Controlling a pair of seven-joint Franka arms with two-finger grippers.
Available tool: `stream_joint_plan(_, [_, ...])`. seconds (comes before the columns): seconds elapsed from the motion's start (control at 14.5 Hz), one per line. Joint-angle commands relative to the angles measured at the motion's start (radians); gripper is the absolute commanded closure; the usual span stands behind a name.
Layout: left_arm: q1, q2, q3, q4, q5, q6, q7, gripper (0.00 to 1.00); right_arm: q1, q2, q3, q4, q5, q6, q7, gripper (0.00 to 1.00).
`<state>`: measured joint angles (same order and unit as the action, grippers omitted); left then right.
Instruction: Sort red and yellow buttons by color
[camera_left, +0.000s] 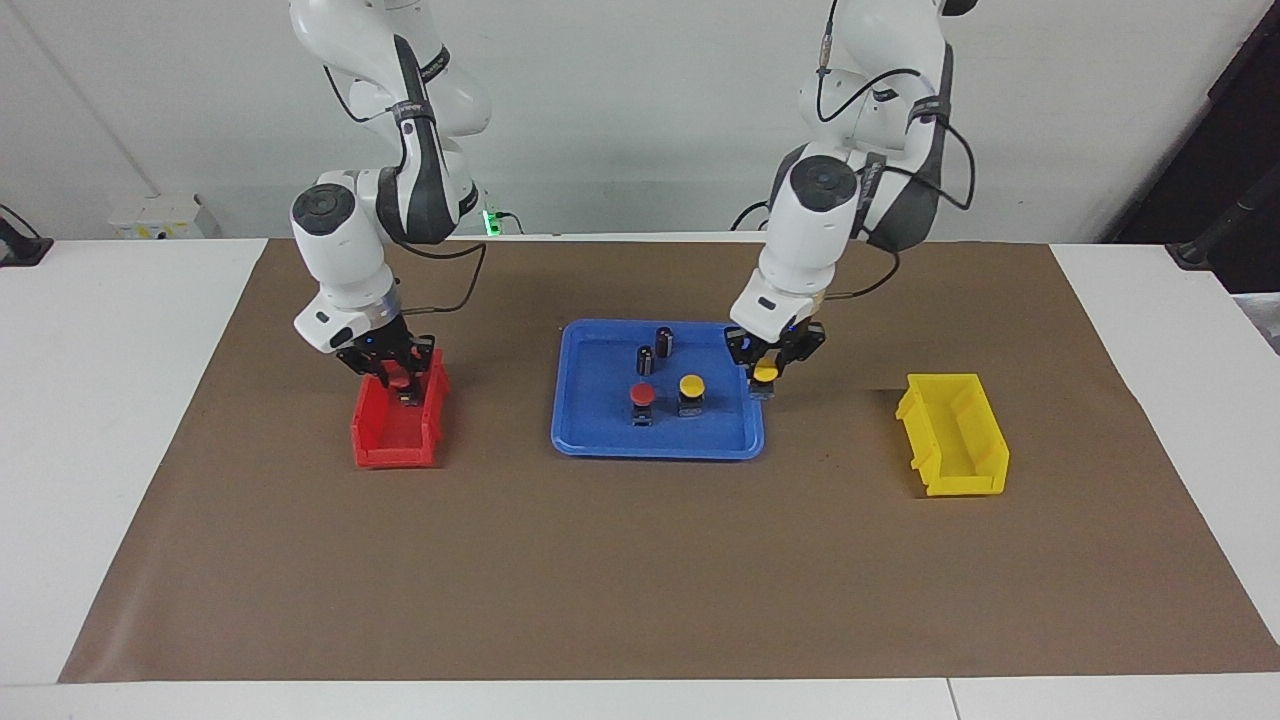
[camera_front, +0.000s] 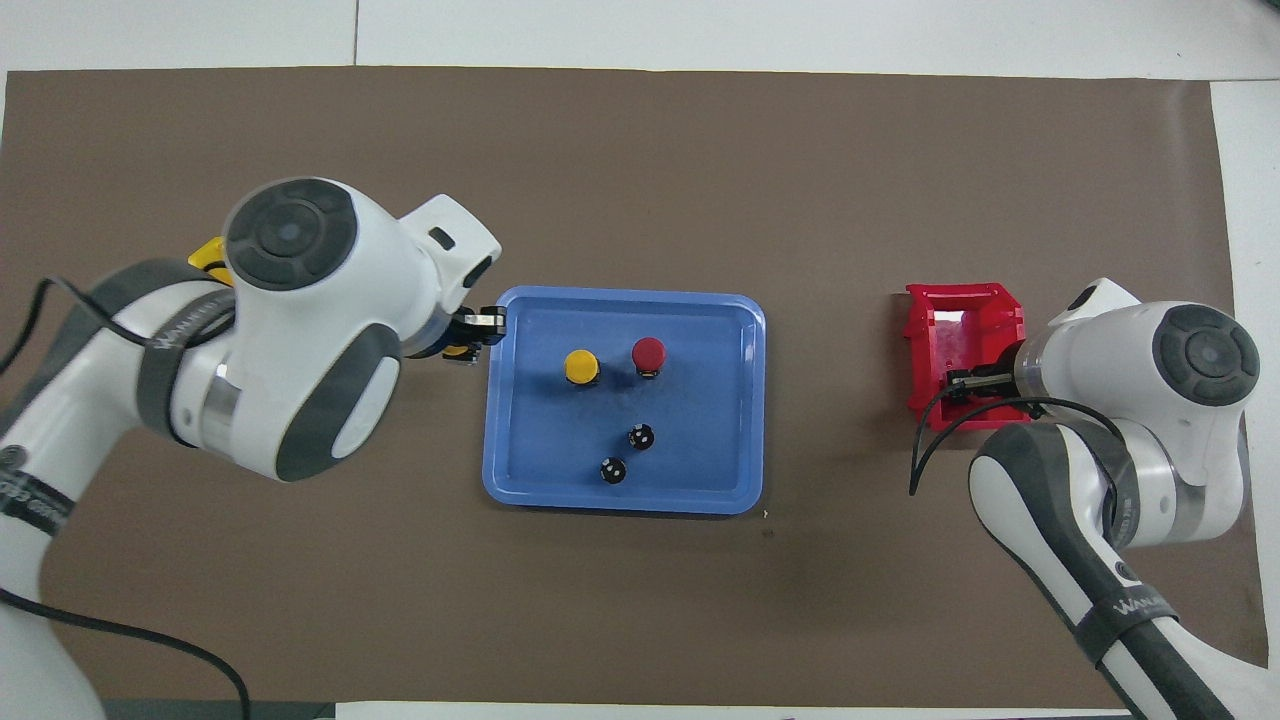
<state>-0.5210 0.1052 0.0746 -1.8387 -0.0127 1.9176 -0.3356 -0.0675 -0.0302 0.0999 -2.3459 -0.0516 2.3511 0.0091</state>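
Observation:
My right gripper (camera_left: 400, 384) is letting go of a red button (camera_left: 399, 379) low inside the red bin (camera_left: 395, 447), at the end nearer the robots. In the overhead view the right gripper (camera_front: 966, 380) hides that button. My left gripper (camera_left: 766, 378) is shut on a yellow button (camera_left: 766, 371) and holds it high above the rim of the blue tray (camera_left: 655, 449) at the left arm's end; a bit of yellow (camera_front: 456, 352) shows overhead. One red button (camera_left: 641, 394) and one yellow button (camera_left: 691, 384) stand side by side in the tray.
Two small dark cylinders (camera_left: 645, 360) (camera_left: 664, 341) stand in the tray, nearer the robots than the buttons. An open yellow bin (camera_left: 960, 470) sits on the brown mat toward the left arm's end; overhead the left arm covers most of it. The red bin (camera_front: 925, 330) sits toward the right arm's end.

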Motion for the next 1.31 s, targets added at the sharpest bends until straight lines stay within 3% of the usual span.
stream_joint_plan(0.0, [0.148, -0.021, -0.004, 0.004, 0.005, -0.042, 0.223, 0.99, -0.002, 0.012, 0.003, 0.077, 0.007, -0.084, -0.023, 0.37])
stream_joint_plan(0.14, [0.261, -0.019, -0.006, 0.001, 0.003, -0.011, 0.372, 0.99, 0.0, 0.039, 0.006, 0.198, 0.007, -0.203, -0.023, 0.35])
stream_joint_plan(0.28, [0.332, -0.019, -0.006, -0.031, 0.002, 0.087, 0.395, 0.99, 0.009, 0.074, 0.018, 0.355, 0.009, -0.324, -0.012, 0.33])
stream_joint_plan(0.48, [0.383, 0.002, -0.006, -0.039, 0.002, 0.136, 0.437, 0.99, 0.128, 0.171, 0.026, 0.596, 0.012, -0.436, 0.105, 0.28])
stream_joint_plan(0.62, [0.407, -0.002, -0.004, -0.108, 0.002, 0.187, 0.483, 0.99, 0.243, 0.219, 0.026, 0.695, 0.039, -0.415, 0.304, 0.25])
stream_joint_plan(0.76, [0.423, -0.009, -0.006, -0.184, 0.002, 0.277, 0.484, 0.99, 0.363, 0.278, 0.024, 0.732, 0.021, -0.37, 0.476, 0.25])
stream_joint_plan(0.96, [0.427, -0.002, -0.006, -0.224, 0.002, 0.299, 0.484, 0.99, 0.507, 0.39, 0.026, 0.75, -0.086, -0.284, 0.708, 0.25])
stream_joint_plan(1.1, [0.427, -0.009, -0.006, -0.247, 0.002, 0.308, 0.484, 0.99, 0.554, 0.463, 0.024, 0.752, -0.103, -0.207, 0.801, 0.24])
stream_joint_plan(1.24, [0.423, -0.009, -0.006, -0.273, 0.002, 0.328, 0.486, 0.95, 0.58, 0.478, 0.026, 0.741, -0.125, -0.176, 0.821, 0.24])
